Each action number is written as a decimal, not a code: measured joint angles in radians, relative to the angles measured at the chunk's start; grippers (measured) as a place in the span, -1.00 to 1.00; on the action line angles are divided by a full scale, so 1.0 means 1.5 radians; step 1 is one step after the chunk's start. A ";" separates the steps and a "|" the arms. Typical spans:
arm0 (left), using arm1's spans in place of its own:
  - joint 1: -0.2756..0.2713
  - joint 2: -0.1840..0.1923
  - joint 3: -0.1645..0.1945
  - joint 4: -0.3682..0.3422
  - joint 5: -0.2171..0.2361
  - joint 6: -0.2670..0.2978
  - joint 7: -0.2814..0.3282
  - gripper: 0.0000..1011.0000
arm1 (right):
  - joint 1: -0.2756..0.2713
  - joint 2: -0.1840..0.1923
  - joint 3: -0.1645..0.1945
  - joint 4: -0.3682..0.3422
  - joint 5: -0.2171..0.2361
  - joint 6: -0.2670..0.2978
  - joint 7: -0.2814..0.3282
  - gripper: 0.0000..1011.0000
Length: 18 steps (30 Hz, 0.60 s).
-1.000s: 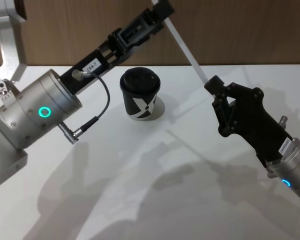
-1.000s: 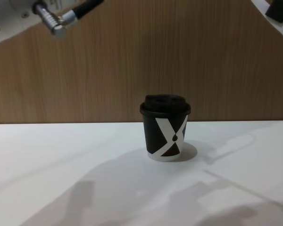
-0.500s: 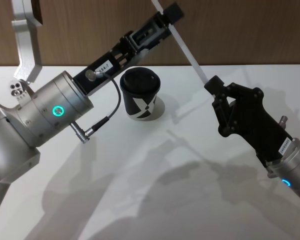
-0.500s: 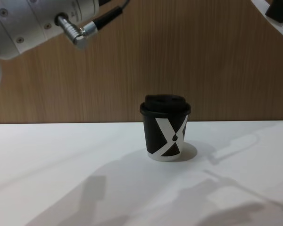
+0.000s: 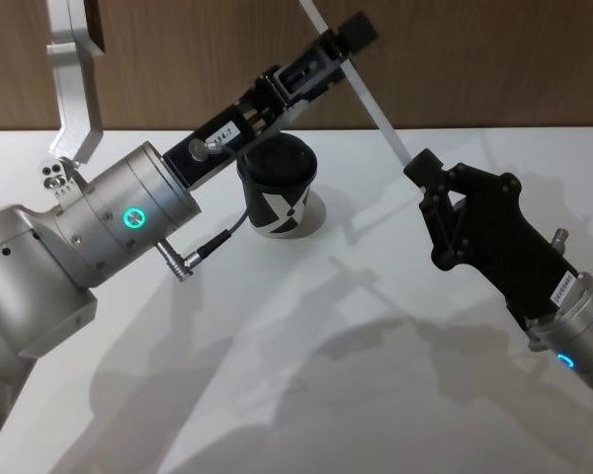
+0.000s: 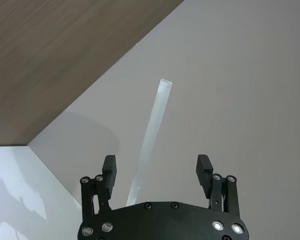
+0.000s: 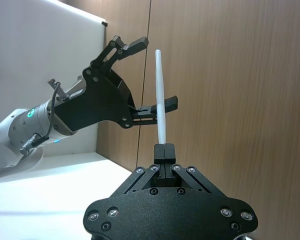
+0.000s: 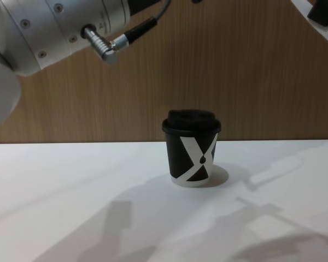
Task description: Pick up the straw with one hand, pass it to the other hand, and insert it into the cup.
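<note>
My right gripper (image 5: 421,165) is shut on the lower end of the white straw (image 5: 368,101), holding it slanted up above the table. The right wrist view has the straw (image 7: 160,95) rising from the shut gripper (image 7: 164,148). My left gripper (image 5: 344,41) is open, its fingers on either side of the straw's upper part, not closed on it. In the left wrist view the straw (image 6: 149,142) runs between the two spread fingers (image 6: 109,169). The black cup (image 5: 277,185) with its domed lid and white X mark stands on the table below the left arm, and the chest view has the cup (image 8: 191,155) too.
The white table (image 5: 277,355) stretches all around the cup. A wooden wall (image 8: 235,71) runs behind it. My left arm's thick grey body (image 5: 89,227) hangs over the table's left side, and its cable plug (image 8: 106,46) juts out high above the cup.
My left arm has moved right and slightly down, bringing its open fingers around the straw's upper part. The right gripper, the straw and the cup have stayed put.
</note>
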 joint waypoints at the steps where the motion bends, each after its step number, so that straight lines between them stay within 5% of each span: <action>1: -0.001 0.000 0.001 0.002 0.000 -0.001 0.000 0.98 | 0.000 0.000 0.000 0.000 0.000 0.000 0.000 -1.00; 7: -0.004 -0.001 0.005 0.007 0.000 -0.003 -0.001 0.84 | 0.000 0.000 0.000 0.000 0.000 0.000 0.000 -1.00; 18: -0.008 -0.002 0.009 0.011 0.001 -0.004 -0.002 0.16 | 0.000 0.000 0.000 0.000 0.000 0.000 0.000 -1.00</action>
